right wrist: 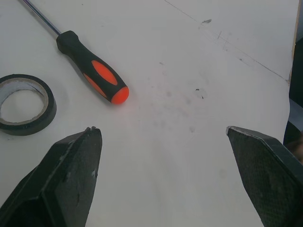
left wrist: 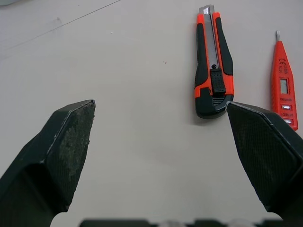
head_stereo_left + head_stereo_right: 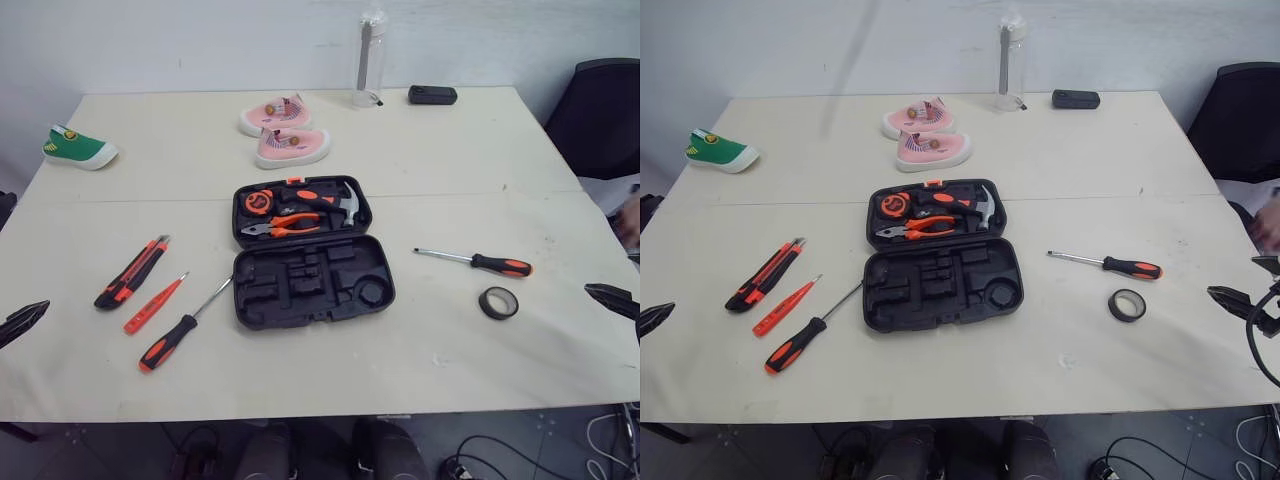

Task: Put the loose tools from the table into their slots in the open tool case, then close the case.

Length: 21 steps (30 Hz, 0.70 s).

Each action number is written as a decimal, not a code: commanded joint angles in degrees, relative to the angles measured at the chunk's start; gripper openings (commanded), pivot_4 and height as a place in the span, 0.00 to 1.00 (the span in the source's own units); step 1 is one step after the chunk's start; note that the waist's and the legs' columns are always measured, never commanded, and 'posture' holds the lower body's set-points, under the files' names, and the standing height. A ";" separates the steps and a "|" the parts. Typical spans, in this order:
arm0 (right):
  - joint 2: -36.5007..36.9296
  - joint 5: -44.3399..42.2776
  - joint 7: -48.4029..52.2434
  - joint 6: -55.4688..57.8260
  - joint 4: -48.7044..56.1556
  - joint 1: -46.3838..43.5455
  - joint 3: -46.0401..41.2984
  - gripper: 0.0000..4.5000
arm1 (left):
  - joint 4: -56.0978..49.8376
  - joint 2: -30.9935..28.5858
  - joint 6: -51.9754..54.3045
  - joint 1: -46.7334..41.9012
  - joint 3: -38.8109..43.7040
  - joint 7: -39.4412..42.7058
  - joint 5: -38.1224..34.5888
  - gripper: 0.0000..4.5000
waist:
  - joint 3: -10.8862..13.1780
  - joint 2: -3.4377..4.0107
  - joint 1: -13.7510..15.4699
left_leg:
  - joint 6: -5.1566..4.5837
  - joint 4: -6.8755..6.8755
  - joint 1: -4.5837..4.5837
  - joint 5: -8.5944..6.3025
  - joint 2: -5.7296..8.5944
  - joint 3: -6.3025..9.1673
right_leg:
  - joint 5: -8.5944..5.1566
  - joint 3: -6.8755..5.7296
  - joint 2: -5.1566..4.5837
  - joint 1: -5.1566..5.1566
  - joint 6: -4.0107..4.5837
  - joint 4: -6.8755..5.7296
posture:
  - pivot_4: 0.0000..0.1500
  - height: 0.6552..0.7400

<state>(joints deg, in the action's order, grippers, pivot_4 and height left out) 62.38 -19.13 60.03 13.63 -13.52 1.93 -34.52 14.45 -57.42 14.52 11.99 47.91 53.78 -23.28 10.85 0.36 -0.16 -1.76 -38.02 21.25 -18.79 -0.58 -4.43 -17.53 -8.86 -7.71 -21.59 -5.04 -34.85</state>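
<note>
A black plastic tool case (image 3: 310, 255) lies open at the middle of a cream-coloured table (image 3: 430, 150). Its far half is already stocked with an orange-handled hammer (image 3: 330, 200) and pliers (image 3: 285, 227), while the moulded slots of the near half stand empty. Five loose items wait on either side. To the robot's left lie an orange-and-black utility knife (image 2: 213, 66), a slim orange tester-pen screwdriver (image 2: 284, 82) and a black-and-orange-handled screwdriver (image 3: 180, 331). To its right lie a second black-and-orange screwdriver (image 1: 90, 66) and a black roll of tape (image 1: 26, 104). The left gripper (image 2: 161, 106) hovers at the table's left edge with its fingers spread wide and nothing between them. The right gripper (image 1: 162, 128), at the right edge, is likewise splayed and empty. The knife is the nearest tool to the left arm and sits between that gripper and the case, its long axis slanting away from the robot and toward the case. A first pick would likely call for reaching forward and inward, closing across the knife's narrow width. On the other side, the screwdriver is the right arm's closest target. No loose tool has yet been stowed.
</note>
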 commanded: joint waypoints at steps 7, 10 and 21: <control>-0.45 -0.49 -2.56 0.90 1.67 -0.70 -1.56 0.98 | 1.89 -0.32 0.38 -0.76 -0.75 -0.65 0.39 1.00 | 0.00 0.01 -0.01 | 0.00 0.00 -0.01 0.00 0.00 0.00 | 0.00 0.00 0.00 0.00 0.00 -0.01 | 1.00 0.90; -0.71 -0.72 -3.32 1.37 2.33 -0.82 -1.49 0.98 | 1.53 -0.15 0.00 -0.37 -1.56 -0.26 0.69 1.00 | 0.00 0.01 0.00 | 0.00 0.00 -0.01 0.00 0.00 -0.01 | 0.00 0.00 0.00 0.00 0.00 -0.01 | 1.00 0.90; -5.72 -4.78 -12.57 16.67 22.06 -10.56 9.25 0.98 | -13.81 1.48 4.47 -9.40 -14.43 -1.68 -0.82 1.00 | 0.00 0.02 0.06 | 0.02 -0.02 -0.01 -0.01 -0.01 -0.01 | 0.00 0.06 -0.01 -0.01 0.00 -0.08 | 1.00 0.90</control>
<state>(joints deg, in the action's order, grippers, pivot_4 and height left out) 56.87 -22.25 49.76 27.32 5.33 -6.30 -26.41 3.43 -56.14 18.83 3.93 35.24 52.54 -23.81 10.85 0.38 -0.10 -1.74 -38.05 21.24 -18.79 -0.59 -4.44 -17.53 -8.80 -7.71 -21.60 -5.04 -34.93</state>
